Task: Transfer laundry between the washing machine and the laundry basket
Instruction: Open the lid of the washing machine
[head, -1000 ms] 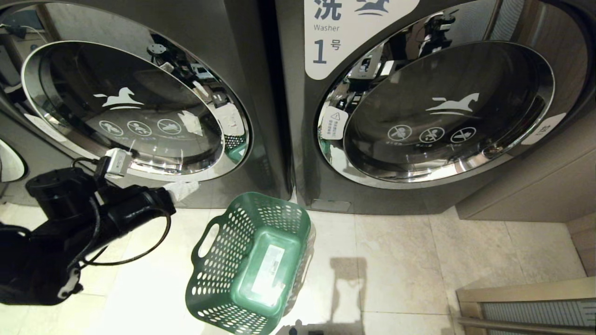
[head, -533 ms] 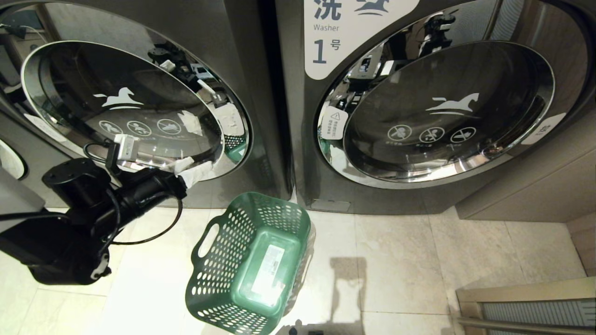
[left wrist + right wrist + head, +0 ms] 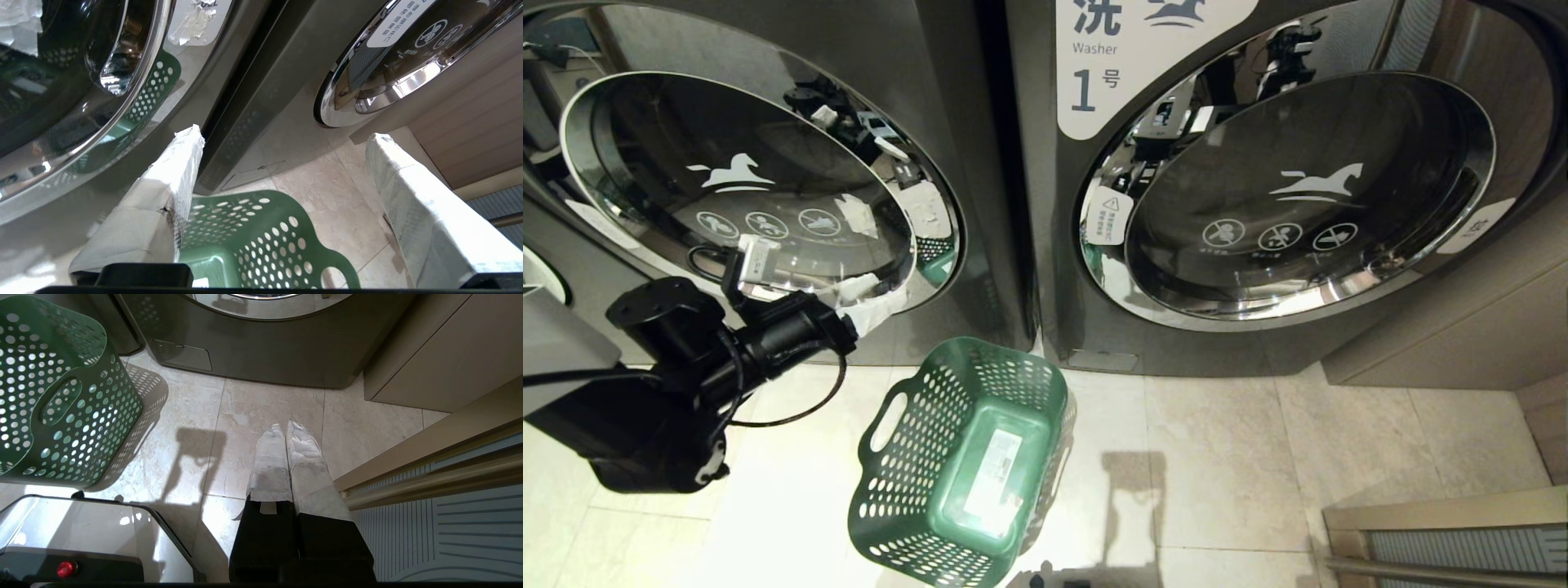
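Since the earlier frame the left arm has been raised and swung toward frame centre in the head view, so that the left gripper [image 3: 872, 296] is now seen at the lower rim of the left washer's door [image 3: 760, 192], at centre left of the frame; its white-wrapped fingers [image 3: 179, 163] have been spread wide, and nothing is held between them. No laundry can be seen in any view. The left washer [image 3: 882, 49], in the upper left of the head view, is shut, its chrome-rimmed glass carrying a white horse logo [image 3: 731, 174]. The basket [image 3: 964, 457], green and perforated, is seen empty on the pale tile floor [image 3: 1241, 457] at lower centre, just before the gap between the two machines, with a white sticker [image 3: 992, 482] on its base. In the upper right a second shut machine is marked Washer 1 [image 3: 1094, 73]. In the right wrist view the right gripper [image 3: 286, 435] is seen clenched and empty above the floor, well apart from the basket.
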